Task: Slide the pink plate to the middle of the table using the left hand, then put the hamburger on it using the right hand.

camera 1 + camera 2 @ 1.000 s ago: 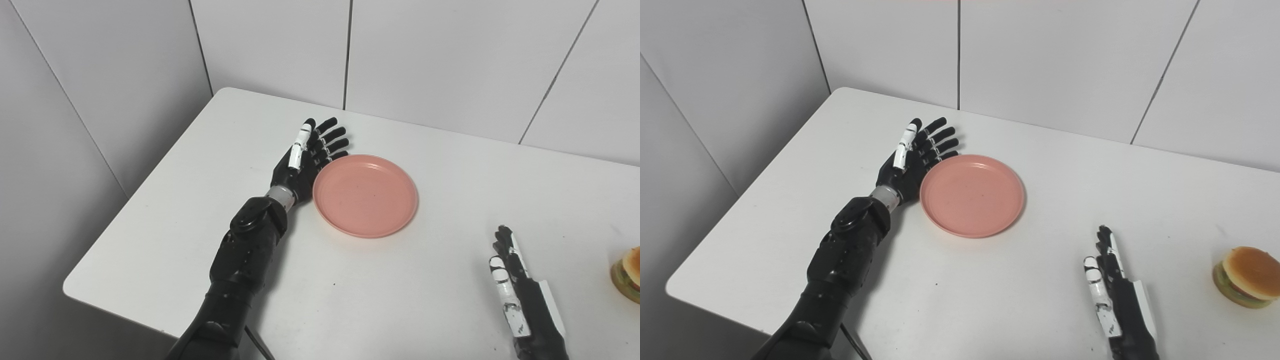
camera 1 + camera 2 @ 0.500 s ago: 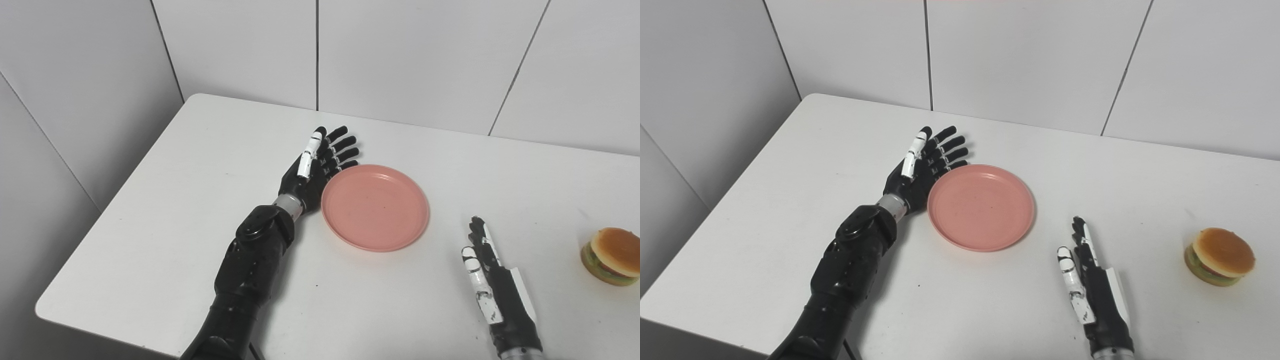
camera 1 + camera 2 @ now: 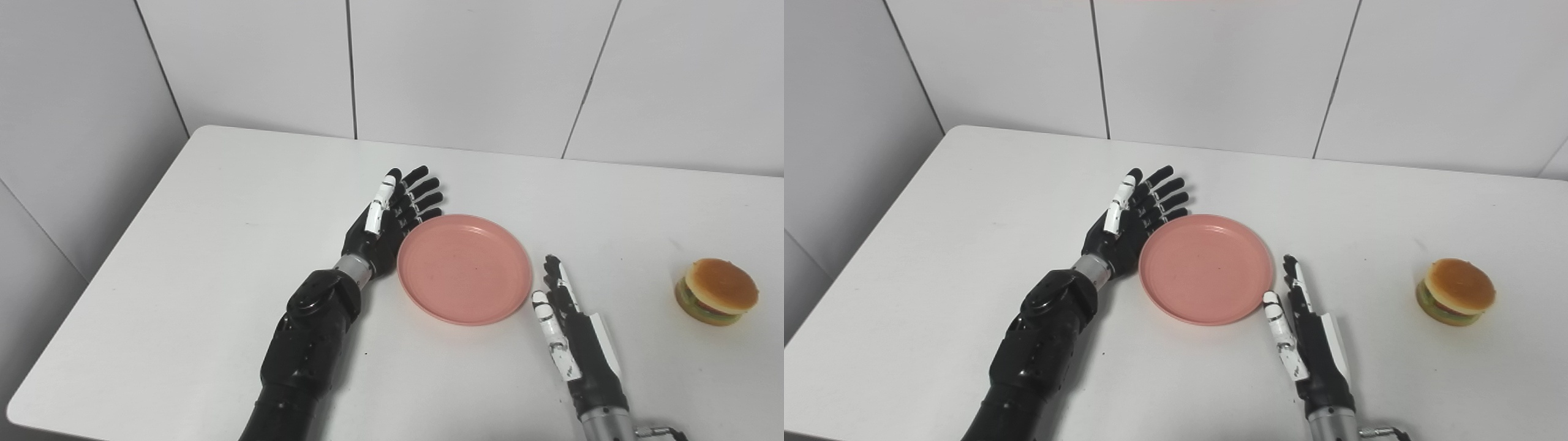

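Fingers [image 3: 422,190] of the left hand [image 3: 383,223] stayed spread, palm edge against the pink plate [image 3: 464,267], nudging it toward mid-table [image 3: 214,233]. Right hand [image 3: 572,334], fingers straight and empty, had closed in beside the plate's other rim; hamburger [image 3: 716,291] sat untouched, well beyond it.

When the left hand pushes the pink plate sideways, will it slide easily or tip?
The pink plate is low, wide and flat on the smooth white table, so it probably slides rather than tips. It looks like stiff, light plastic. The open left hand meets its rim off-centre, so it may rotate slightly.
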